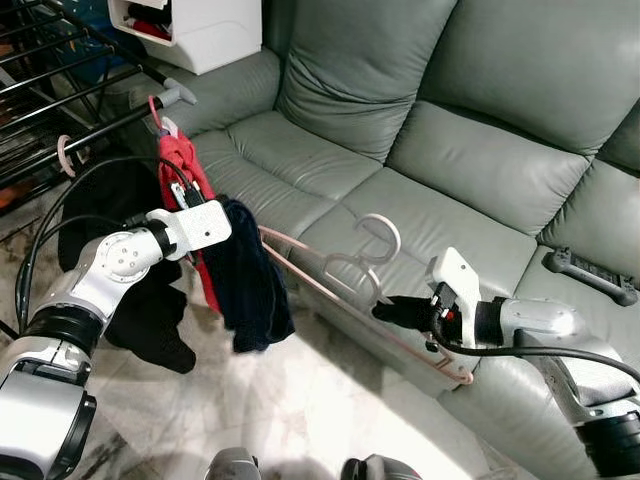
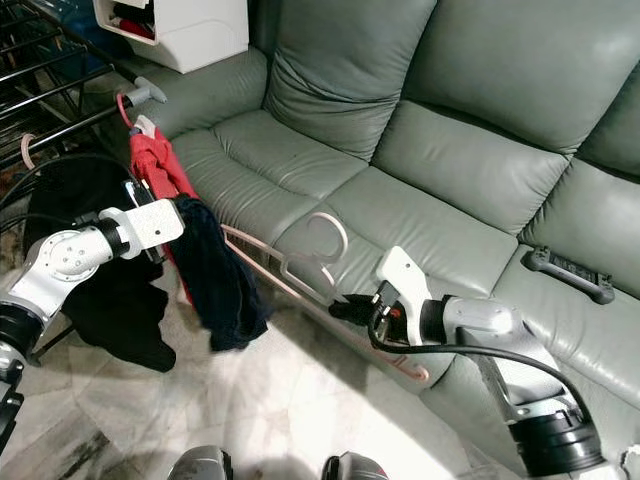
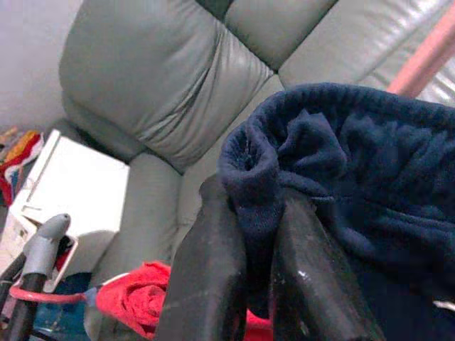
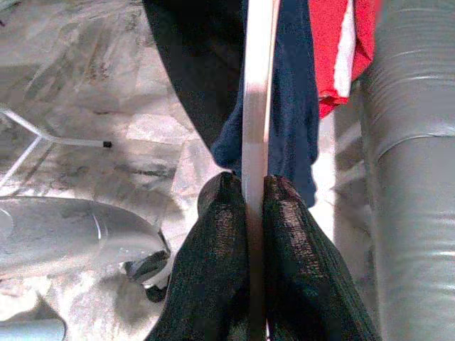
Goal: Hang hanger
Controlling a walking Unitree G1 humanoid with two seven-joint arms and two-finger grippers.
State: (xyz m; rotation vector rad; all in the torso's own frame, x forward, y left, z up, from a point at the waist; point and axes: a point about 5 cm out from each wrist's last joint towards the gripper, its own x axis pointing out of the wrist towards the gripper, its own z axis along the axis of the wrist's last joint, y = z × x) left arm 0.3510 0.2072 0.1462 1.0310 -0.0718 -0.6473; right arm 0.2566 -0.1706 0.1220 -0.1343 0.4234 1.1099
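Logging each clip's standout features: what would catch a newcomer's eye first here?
The pale pink plastic hanger stretched before the grey-green leather sofa, the right gripper clamped on its upper arm. The left gripper pinches the dark navy fleece garment hanging at the hanger's end, beside a red garment on the black drying rack.

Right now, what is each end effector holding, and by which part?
The left end effector pinches the navy garment by a folded edge. The right end effector clamps the pink hanger by its upper arm.
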